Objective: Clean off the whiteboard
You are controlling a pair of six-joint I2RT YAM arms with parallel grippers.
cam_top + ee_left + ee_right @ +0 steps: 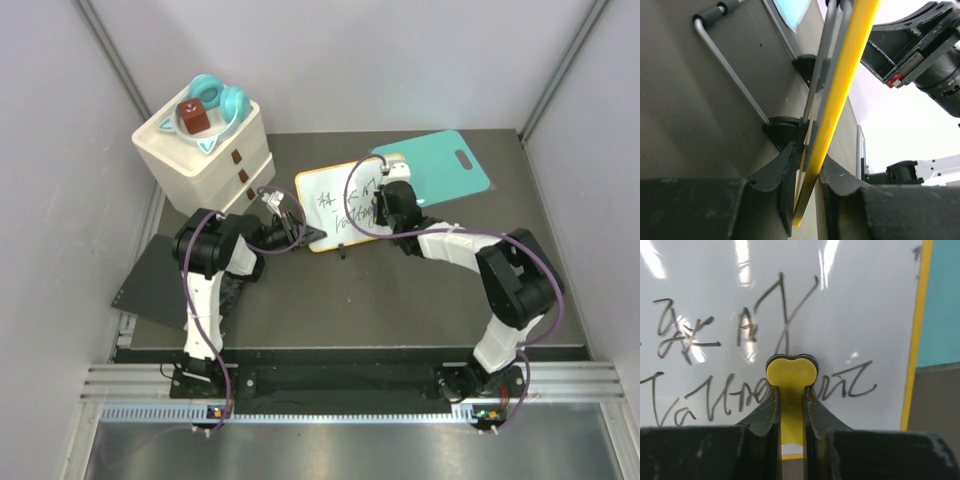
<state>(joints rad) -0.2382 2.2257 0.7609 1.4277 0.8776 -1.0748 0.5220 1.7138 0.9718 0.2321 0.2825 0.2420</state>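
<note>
The whiteboard (335, 205), white with a yellow-orange frame and black handwriting, lies mid-table. My left gripper (295, 228) is shut on its left frame edge (840, 95), seen edge-on in the left wrist view, with the board's black feet and metal stand beside it. My right gripper (388, 195) is over the board's right part, shut on a yellow eraser (791, 377) whose dark pad touches the writing surface (855, 300) between the handwritten lines.
A teal cutting board (445, 165) with a handle hole lies behind the whiteboard at right, also showing in the right wrist view (945, 300). A cream drawer unit (205, 150) carrying teal headphones and a brown block stands back left. A dark mat (150, 285) lies at left.
</note>
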